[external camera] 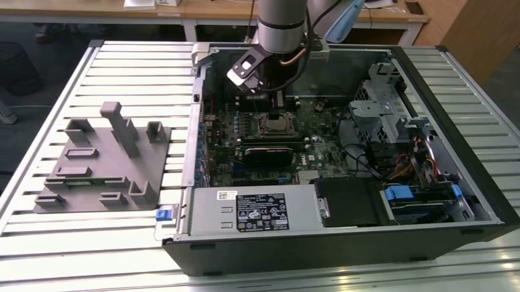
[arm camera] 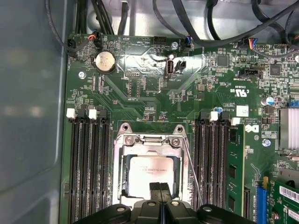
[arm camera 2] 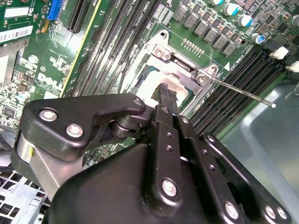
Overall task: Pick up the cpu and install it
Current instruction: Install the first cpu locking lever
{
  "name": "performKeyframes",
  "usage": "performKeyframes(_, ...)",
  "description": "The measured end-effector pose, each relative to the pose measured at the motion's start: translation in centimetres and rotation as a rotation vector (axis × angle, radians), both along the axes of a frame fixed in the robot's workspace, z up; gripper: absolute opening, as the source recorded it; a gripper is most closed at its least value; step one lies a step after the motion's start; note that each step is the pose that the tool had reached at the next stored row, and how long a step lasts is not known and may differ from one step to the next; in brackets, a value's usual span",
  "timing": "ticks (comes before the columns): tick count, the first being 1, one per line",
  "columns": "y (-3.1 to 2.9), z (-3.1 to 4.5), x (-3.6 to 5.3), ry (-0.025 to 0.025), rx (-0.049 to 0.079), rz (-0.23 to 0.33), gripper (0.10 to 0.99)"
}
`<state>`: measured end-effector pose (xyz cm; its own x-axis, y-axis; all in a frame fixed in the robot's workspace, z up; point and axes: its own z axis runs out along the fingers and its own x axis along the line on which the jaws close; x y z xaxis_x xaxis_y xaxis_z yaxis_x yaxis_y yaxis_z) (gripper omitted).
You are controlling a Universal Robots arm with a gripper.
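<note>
In the first wrist view, the cpu (arm camera: 152,171) lies flat inside the metal socket frame (arm camera: 150,139) on the green motherboard (arm camera: 154,100), with the fingers (arm camera: 154,191) pressed together over one edge of it. In the second wrist view, the closed fingers (arm camera 2: 169,100) point at the cpu (arm camera 2: 148,86), a thin lever (arm camera 2: 243,93) beside the socket frame. In the exterior view, the arm (external camera: 281,21) stands over the open computer case (external camera: 341,249) on the slatted tabletop (external camera: 130,67), a grey holder (external camera: 97,164) at the exterior view's left.
</note>
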<state>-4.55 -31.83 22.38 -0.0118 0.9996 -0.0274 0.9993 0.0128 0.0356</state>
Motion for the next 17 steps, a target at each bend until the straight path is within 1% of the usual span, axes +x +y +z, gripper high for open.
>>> performKeyframes(8,0.00,0.55,0.00,-0.0001,0.000,0.000,0.106)
performKeyframes(17,0.00,1.40,0.00,-0.0001,0.000,0.000,0.106)
